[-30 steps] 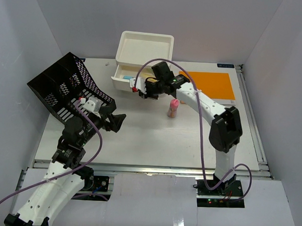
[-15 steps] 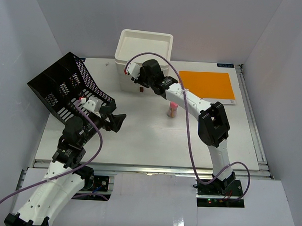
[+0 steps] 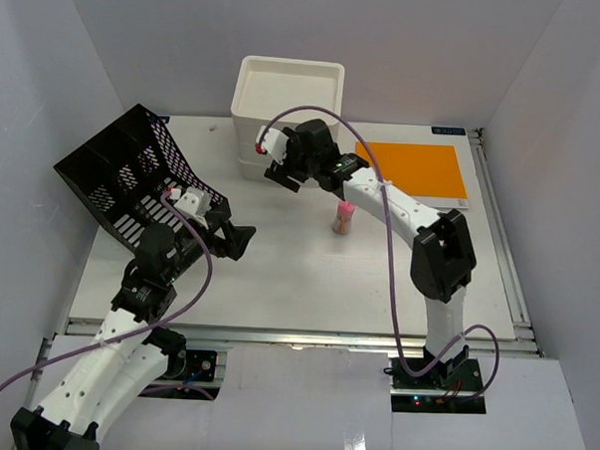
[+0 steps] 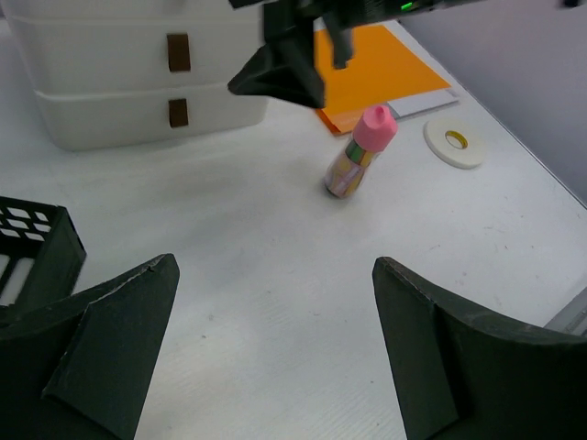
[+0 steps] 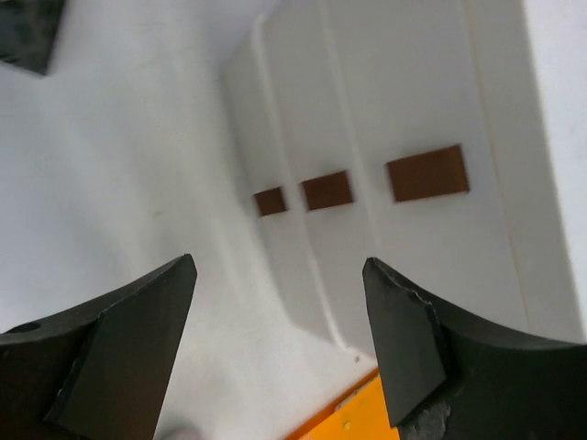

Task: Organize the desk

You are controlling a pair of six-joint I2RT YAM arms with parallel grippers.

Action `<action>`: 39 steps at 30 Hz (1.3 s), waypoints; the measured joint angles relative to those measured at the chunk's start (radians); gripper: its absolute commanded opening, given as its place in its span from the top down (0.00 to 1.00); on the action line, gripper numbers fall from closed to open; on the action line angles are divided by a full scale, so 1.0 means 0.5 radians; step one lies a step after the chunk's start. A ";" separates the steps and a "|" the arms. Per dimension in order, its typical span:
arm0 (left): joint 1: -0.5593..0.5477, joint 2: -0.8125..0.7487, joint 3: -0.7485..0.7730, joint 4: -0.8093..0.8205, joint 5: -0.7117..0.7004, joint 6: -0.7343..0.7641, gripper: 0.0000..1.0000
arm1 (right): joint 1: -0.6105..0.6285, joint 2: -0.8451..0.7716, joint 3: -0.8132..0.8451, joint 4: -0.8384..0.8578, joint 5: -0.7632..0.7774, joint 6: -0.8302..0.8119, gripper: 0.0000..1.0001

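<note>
Overhead; wrist close-ups (desk (image 3: pixel 298 275) shared)

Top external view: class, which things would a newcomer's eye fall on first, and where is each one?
The bright orange sheet at the far right of the desk stands out most, with a pink-capped bottle upright just left of it. A black mesh rack fills the left edge. The right gripper, jaws open, hovers in front of the white drawer box at the back.
</note>
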 measured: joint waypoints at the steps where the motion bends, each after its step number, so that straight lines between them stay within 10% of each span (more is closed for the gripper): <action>1: 0.001 0.063 0.000 0.015 0.011 -0.020 0.03 | -0.016 -0.100 -0.072 -0.057 -0.132 -0.009 0.19; 18: -0.011 1.789 0.714 0.571 -0.113 -0.317 0.10 | -1.405 -1.526 -1.713 -0.027 -1.991 0.332 0.22; 39: -0.042 2.666 1.461 0.844 -0.532 -0.146 0.39 | -1.732 -1.663 -1.875 0.281 -2.340 0.636 0.23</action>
